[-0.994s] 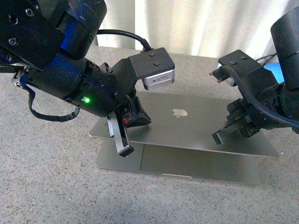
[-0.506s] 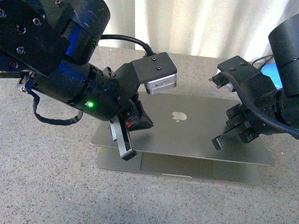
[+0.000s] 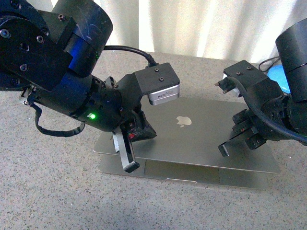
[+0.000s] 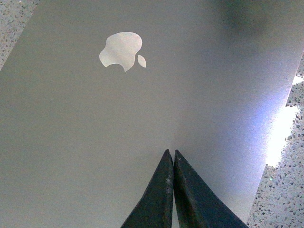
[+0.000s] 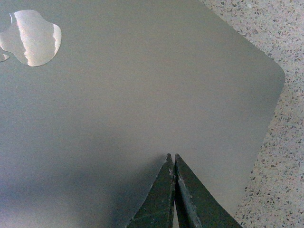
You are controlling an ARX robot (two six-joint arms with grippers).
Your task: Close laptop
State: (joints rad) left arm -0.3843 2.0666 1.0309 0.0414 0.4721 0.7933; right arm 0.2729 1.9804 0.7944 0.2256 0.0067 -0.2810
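Left claw (image 3: 129,166), right claw (image 3: 223,150) closed, atop laptop (image 3: 192,139)

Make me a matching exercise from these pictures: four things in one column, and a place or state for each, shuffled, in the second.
Things:
1. left gripper
2. right gripper
3. apple logo
4. trackpad

Places and states:
A. middle of the laptop lid
B. fingers shut, over the lid's right part
C. under the nearly shut lid, partly covered
D. fingers shut, over the lid's left part

Pairs: 1-D, 2-B, 3-A, 4-C.
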